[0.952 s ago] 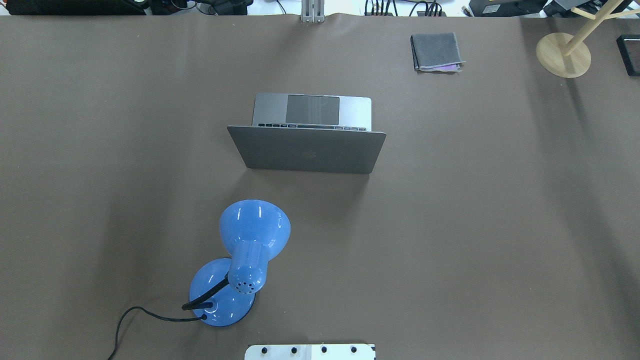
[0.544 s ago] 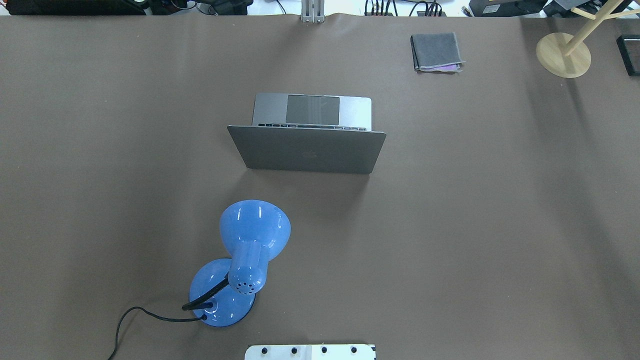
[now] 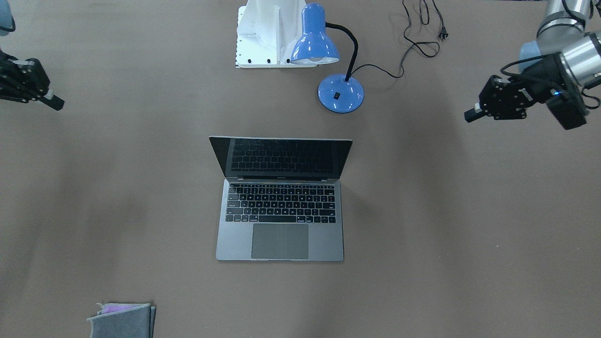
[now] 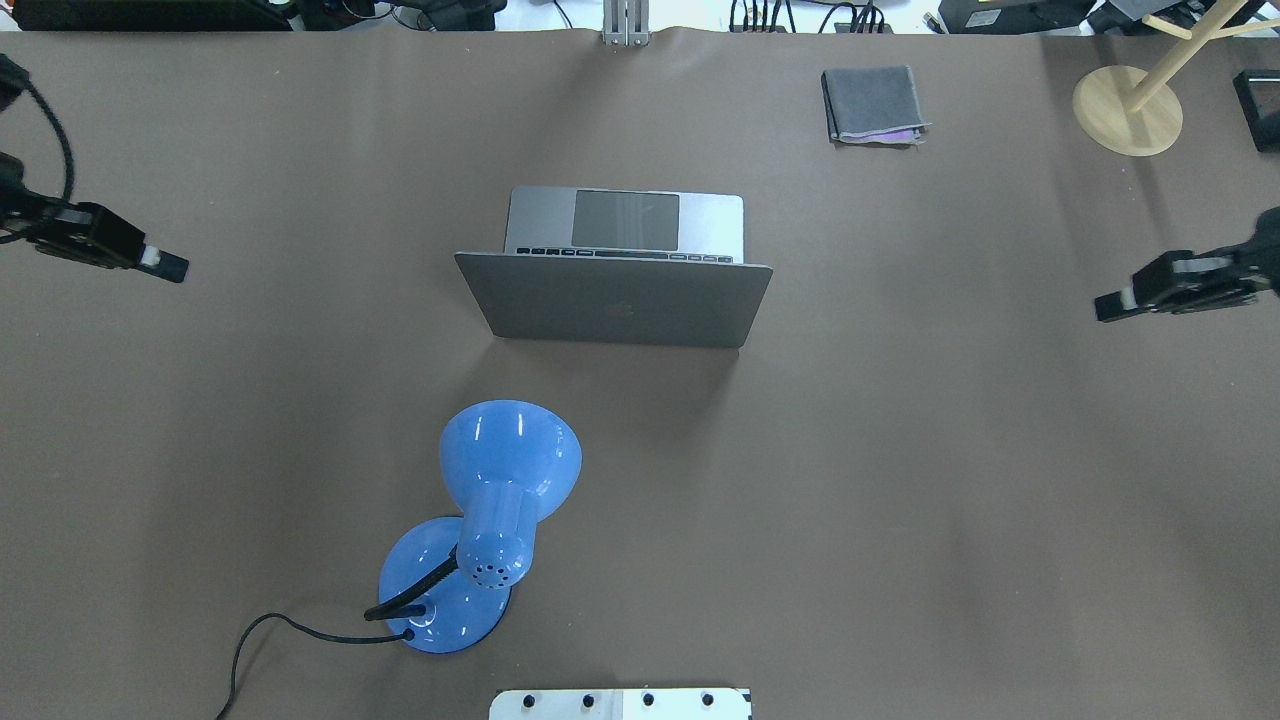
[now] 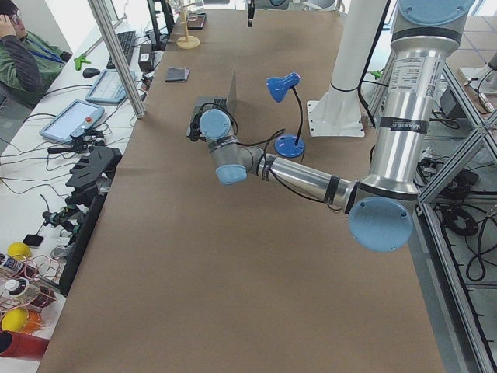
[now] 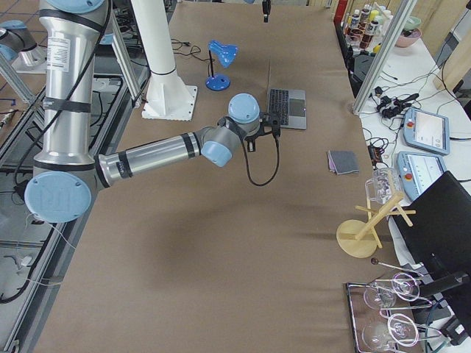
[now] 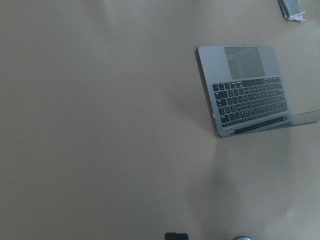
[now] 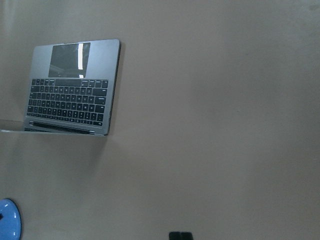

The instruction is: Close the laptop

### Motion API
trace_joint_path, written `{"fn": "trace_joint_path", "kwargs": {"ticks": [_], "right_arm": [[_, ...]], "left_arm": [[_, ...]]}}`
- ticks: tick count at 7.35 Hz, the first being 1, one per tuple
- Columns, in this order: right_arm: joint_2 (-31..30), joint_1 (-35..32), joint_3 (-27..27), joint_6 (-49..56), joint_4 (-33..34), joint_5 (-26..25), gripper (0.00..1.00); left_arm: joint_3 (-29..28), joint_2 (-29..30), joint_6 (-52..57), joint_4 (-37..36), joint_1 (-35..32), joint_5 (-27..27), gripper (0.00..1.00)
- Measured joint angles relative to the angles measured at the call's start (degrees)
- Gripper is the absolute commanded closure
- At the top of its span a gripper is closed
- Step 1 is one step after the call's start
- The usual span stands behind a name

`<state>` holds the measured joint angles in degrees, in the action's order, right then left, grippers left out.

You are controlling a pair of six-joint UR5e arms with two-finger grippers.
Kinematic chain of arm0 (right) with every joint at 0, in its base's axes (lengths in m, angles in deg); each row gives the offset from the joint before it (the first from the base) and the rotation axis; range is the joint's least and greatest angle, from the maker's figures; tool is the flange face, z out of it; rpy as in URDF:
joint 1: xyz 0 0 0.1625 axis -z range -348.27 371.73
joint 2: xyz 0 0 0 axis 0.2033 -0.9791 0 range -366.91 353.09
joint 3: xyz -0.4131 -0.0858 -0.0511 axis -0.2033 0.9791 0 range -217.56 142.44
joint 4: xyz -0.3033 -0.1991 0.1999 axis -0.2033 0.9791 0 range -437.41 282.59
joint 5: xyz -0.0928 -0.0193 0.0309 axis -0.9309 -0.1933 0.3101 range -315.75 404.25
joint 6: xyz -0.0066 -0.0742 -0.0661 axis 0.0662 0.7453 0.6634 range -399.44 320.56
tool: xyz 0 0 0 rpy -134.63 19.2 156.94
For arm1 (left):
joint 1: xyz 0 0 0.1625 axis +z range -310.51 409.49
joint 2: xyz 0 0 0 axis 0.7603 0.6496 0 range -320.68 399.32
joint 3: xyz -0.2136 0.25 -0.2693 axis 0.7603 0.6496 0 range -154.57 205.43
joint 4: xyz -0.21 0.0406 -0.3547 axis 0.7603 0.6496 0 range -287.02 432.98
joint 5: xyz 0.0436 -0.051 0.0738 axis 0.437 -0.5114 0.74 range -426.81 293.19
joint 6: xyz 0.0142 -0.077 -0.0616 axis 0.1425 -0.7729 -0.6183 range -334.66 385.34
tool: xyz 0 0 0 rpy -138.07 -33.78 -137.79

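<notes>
The space-grey laptop stands open in the middle of the table, its lid upright and its back toward the robot. Its black keyboard and trackpad show in the front-facing view, and its screen is dark. My left gripper hovers far to the laptop's left, shut and empty; it also shows in the front-facing view. My right gripper hovers far to the laptop's right, shut and empty. Both wrist views look down on the laptop, the left and the right.
A blue desk lamp with a black cord stands between the robot base and the laptop. A folded grey cloth lies at the far right. A wooden stand is in the far right corner.
Both grippers have come into the overhead view from the left and right edges. The laptop, lamp and cloth have not moved.
</notes>
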<state>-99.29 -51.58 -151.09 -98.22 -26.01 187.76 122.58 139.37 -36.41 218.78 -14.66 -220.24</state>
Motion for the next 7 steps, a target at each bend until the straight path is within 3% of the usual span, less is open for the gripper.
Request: {"fn": "trace_joint_path", "kwargs": {"ticks": [4,7], "right_arm": [[10.3,15.7,-2.5,-20.3,-0.3,-15.0,1.00],[17.2,24.7,-1.5,-26.6,0.7,-26.2,1.00]], "left_arm": [[-0.1,10.2,-18.7,5.7,18.4,17.0,1.00],[-0.7,12.9,-21.0,5.6,22.6,21.1,1.00]]}}
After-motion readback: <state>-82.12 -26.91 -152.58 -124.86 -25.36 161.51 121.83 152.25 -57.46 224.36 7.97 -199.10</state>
